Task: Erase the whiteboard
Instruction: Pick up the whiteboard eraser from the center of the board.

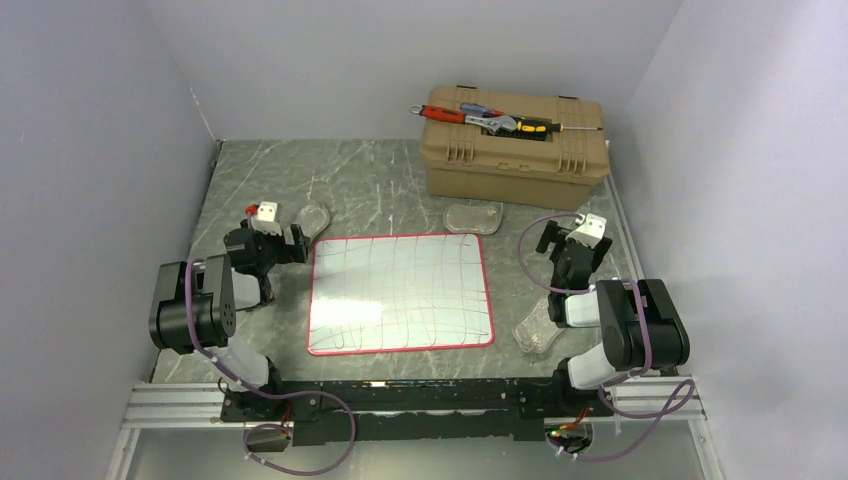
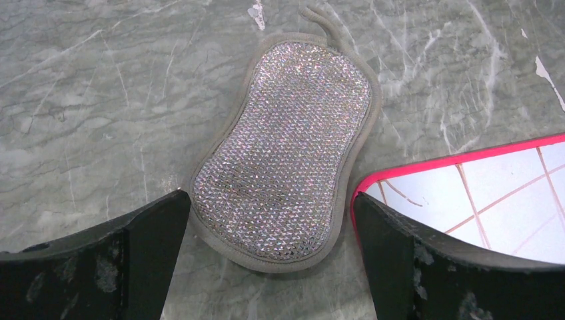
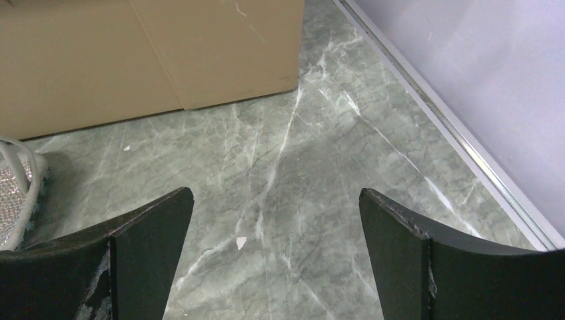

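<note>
The left gripper [image 2: 268,200] hovers off the whiteboard's [image 1: 400,293] far-left corner. Its jaws are spread wide over a glittery grey sponge [image 2: 286,147] just beside the red rim. The right gripper [image 3: 274,200], also spread and empty, hangs off the far-right corner. The whiteboard lies flat on the marble table [image 3: 300,167] between the arms, crossed by thin pen lines. A tan toolbox [image 1: 515,150] stands beyond its far edge.

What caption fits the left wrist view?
Open left hand above a glittery scrub pad lying beside a corner of the whiteboard.
</note>
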